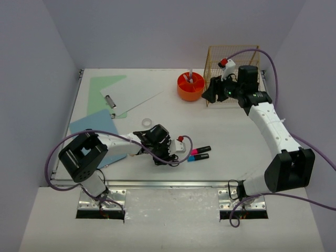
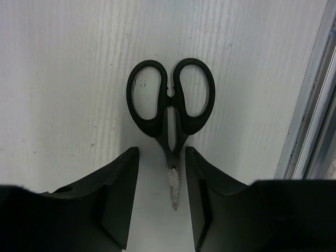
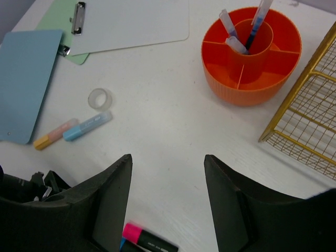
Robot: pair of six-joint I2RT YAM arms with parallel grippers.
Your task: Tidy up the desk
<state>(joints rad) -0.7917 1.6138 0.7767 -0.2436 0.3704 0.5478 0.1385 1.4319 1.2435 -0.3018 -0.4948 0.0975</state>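
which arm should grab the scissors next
Left. The left gripper is open with a jaw on each side of the scissors blades on the desk. The right gripper is open too, but far off near the rack.

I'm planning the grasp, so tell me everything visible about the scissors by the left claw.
The scissors lie flat on the white desk, closed: two glossy black, plastic-looking oval loops and short, dull metal blades. The blades point in between the jaws of the open left claw, with a gap on each side; only the desk touches them.
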